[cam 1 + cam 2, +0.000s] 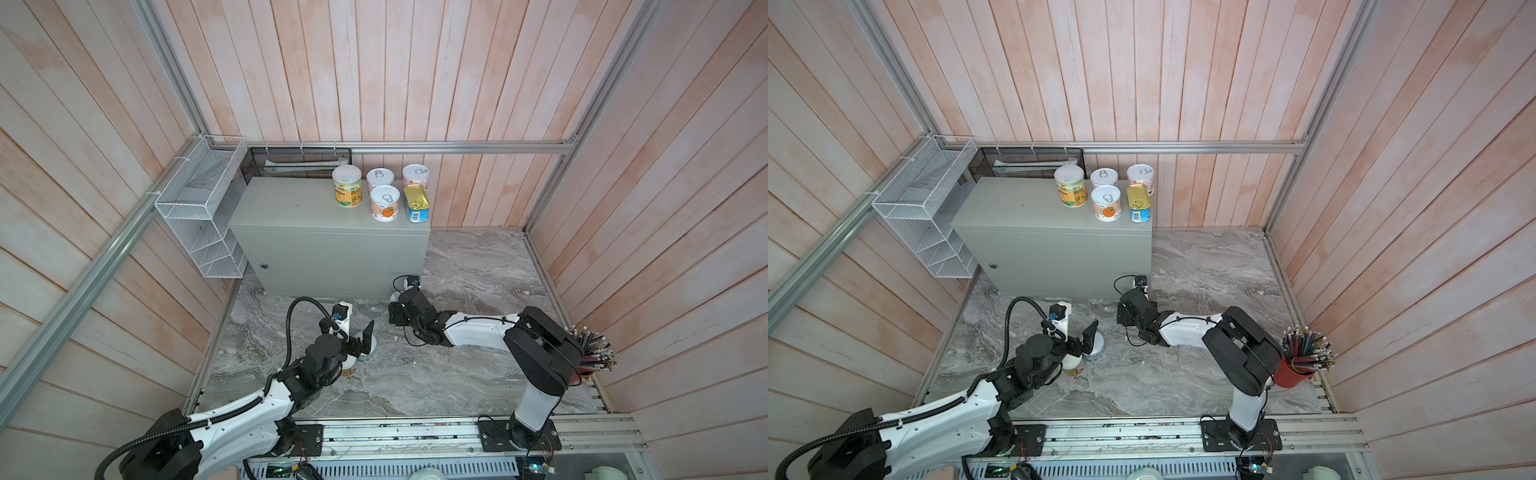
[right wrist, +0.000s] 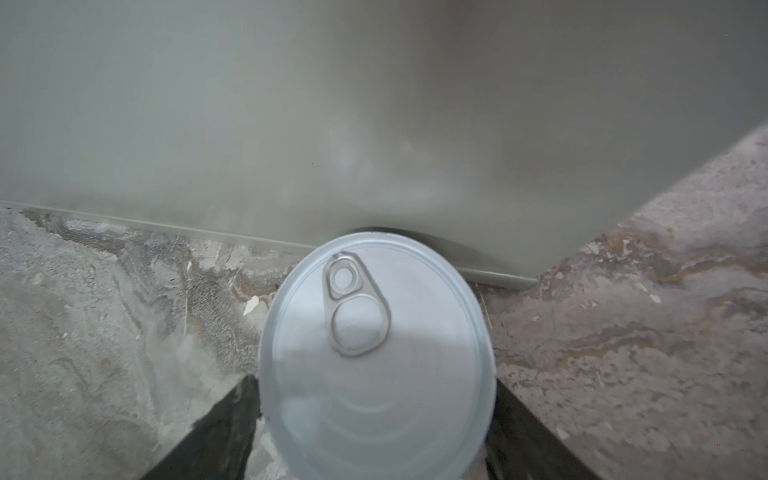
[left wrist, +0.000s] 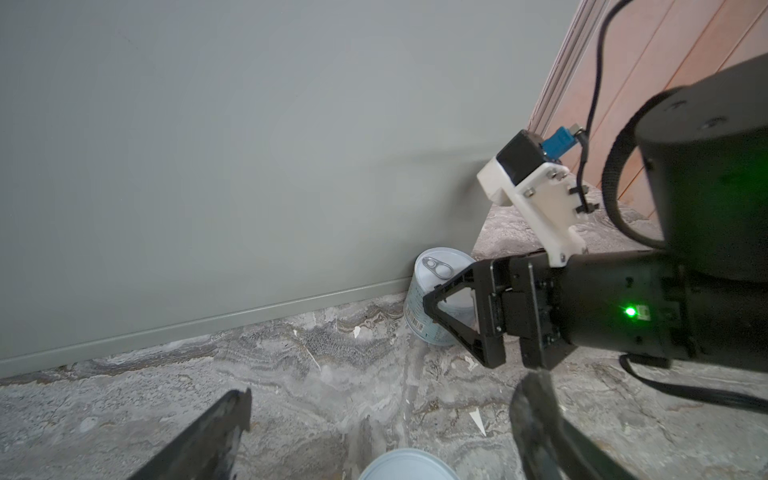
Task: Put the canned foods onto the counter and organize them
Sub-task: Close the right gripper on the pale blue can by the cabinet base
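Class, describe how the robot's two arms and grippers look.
The left arm and right arm have white links and black joints. A thick ribbed black hose runs along the left; thin black cable loops by the right wrist. The left gripper and right gripper are black and tapered.

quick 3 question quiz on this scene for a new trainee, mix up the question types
1. How many food containers stand on the grey metal box?
2. True or false: the left gripper is open.
3. The right gripper straddles: A) the red pencil cup, B) a pull-tab can on the marble floor, C) the wire basket.
Key: 1) five; 2) true; 3) B.
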Tool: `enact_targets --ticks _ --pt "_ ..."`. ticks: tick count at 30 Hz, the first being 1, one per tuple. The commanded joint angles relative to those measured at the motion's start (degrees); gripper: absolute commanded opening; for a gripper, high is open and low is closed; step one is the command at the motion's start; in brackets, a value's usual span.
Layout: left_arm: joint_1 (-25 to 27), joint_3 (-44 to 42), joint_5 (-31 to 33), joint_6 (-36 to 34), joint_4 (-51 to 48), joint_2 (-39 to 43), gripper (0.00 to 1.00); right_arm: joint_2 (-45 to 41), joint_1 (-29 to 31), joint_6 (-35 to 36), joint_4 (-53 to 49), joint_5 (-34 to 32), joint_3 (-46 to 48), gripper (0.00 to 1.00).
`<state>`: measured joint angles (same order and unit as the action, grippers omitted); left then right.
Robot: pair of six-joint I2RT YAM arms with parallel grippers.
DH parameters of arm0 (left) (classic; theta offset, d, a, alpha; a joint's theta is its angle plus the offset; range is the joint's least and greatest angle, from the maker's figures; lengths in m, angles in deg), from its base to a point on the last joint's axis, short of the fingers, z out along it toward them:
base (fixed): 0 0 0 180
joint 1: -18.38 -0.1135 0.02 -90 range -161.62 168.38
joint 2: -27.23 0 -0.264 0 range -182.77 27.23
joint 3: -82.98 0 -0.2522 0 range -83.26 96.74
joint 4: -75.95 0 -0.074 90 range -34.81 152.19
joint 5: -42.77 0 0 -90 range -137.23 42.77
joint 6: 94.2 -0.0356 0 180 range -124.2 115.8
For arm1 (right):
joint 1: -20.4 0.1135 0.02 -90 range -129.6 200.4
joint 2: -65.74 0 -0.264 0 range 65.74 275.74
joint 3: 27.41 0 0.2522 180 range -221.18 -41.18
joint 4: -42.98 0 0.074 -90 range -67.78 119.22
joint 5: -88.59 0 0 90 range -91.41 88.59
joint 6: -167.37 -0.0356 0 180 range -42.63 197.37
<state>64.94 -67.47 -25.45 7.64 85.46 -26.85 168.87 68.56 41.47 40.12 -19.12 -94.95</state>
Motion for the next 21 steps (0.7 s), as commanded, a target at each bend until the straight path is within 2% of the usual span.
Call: enact_targets --ticks 1,10,21 --pt "0.1 0.7 1.6 0.3 1.8 -0.9 1.0 1.8 -0.3 0.0 0.0 -2.7 -1.7 0.8" --pt "0.1 1.3 1.9 1.0 2.1 -3.2 1.0 3.1 -0.4 0.4 1.8 -5.2 -2.0 0.75" --pt "0.1 1.4 2.0 1.3 2.1 -3.7 1.0 4.3 -0.8 0.5 1.6 -6.0 -4.5 0.78"
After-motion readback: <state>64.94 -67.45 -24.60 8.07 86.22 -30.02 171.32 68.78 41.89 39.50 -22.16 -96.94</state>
